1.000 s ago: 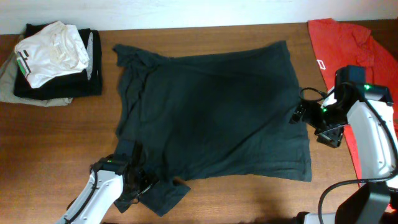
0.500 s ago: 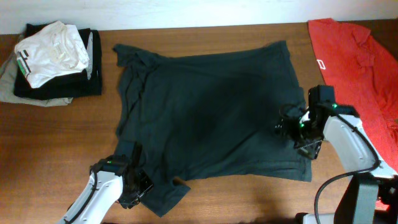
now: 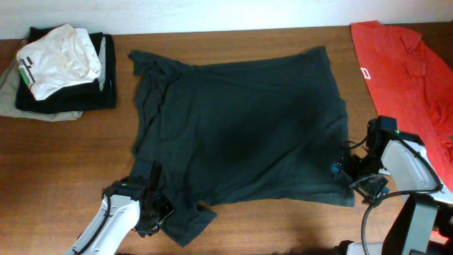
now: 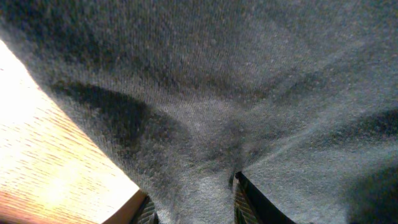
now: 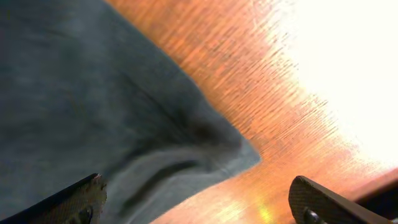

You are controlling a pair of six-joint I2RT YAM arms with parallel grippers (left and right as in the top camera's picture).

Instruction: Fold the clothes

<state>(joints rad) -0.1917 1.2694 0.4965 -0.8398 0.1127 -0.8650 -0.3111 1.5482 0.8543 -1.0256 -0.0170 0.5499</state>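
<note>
Along the near edge of the black T-shirt (image 3: 241,120), left claw (image 4: 193,202) still part open around its cloth, right claw (image 5: 196,202) wide open.

You get the overhead view looking straight down on the whole worktop (image 3: 71,163). Left wrist view: pressed close to the shirt (image 3: 241,127) sleeve. Right wrist view: close above its hem corner. The overhead view shows both spots too.

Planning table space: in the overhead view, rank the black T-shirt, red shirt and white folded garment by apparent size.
1. black T-shirt
2. red shirt, partly cut off by the frame
3. white folded garment
</note>
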